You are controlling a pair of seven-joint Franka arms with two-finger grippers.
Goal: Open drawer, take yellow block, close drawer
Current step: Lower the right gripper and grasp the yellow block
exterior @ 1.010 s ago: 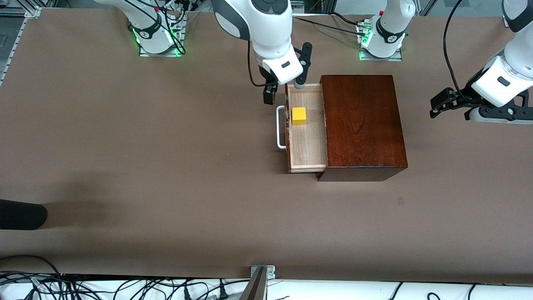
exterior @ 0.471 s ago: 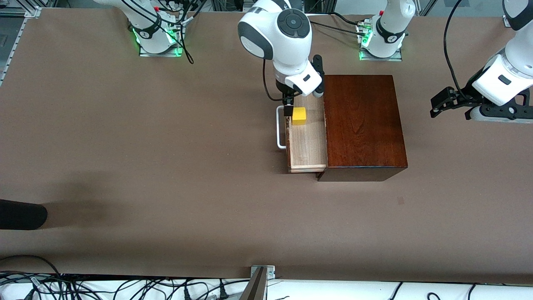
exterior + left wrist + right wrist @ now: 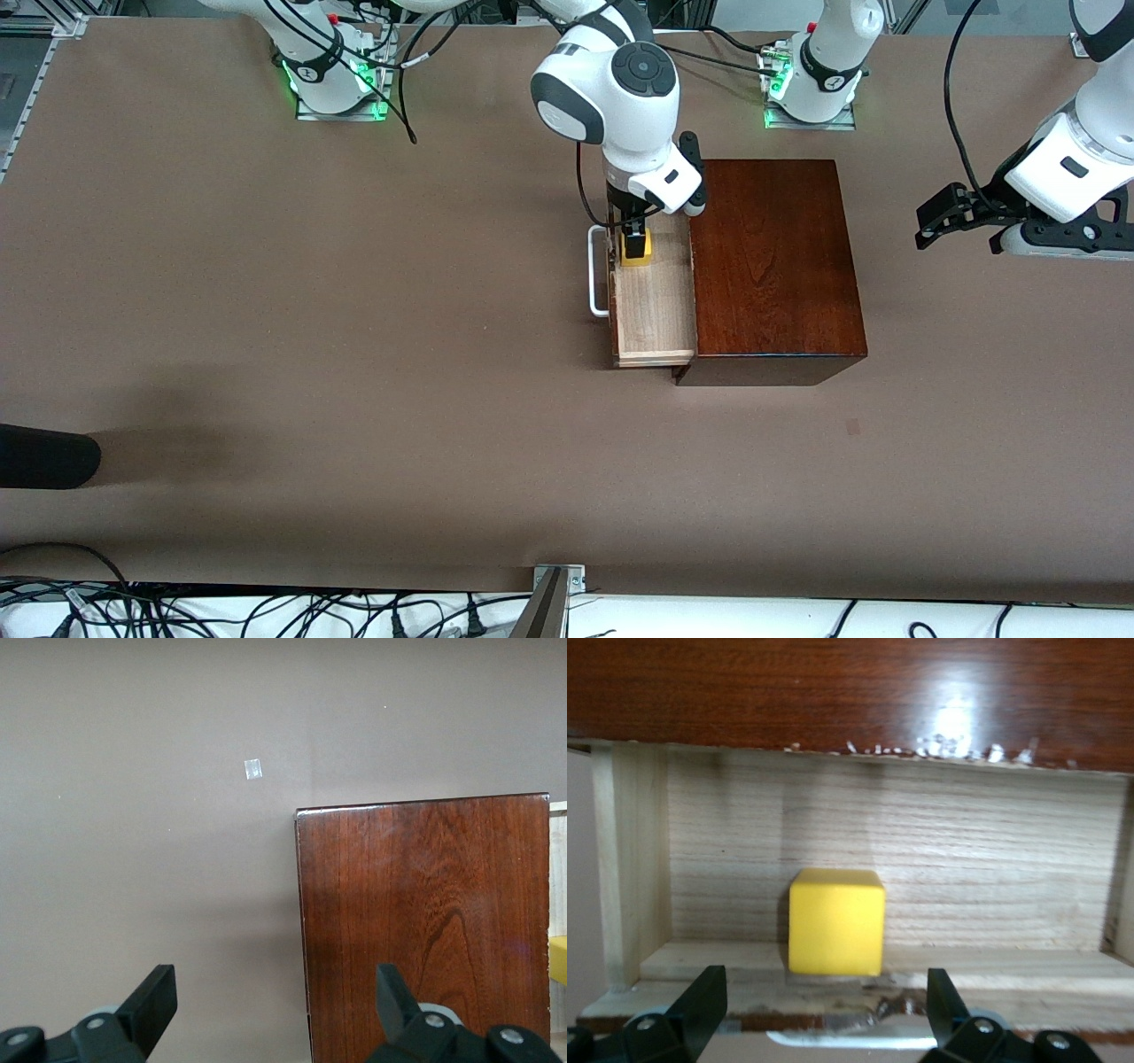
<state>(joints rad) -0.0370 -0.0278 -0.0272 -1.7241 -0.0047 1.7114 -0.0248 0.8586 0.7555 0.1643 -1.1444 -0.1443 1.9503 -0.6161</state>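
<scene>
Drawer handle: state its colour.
White; the drawer handle shows best in the front view.

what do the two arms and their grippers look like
Both arms are glossy white with dark grey joint caps, black cables, and green lights at their bases. The right gripper and left gripper have white hands with black two-finger jaws; screws show on the fingers.

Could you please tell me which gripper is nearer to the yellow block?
Right. The right gripper hangs open directly over the yellow block in the drawer; the left gripper waits open past the box.
</scene>
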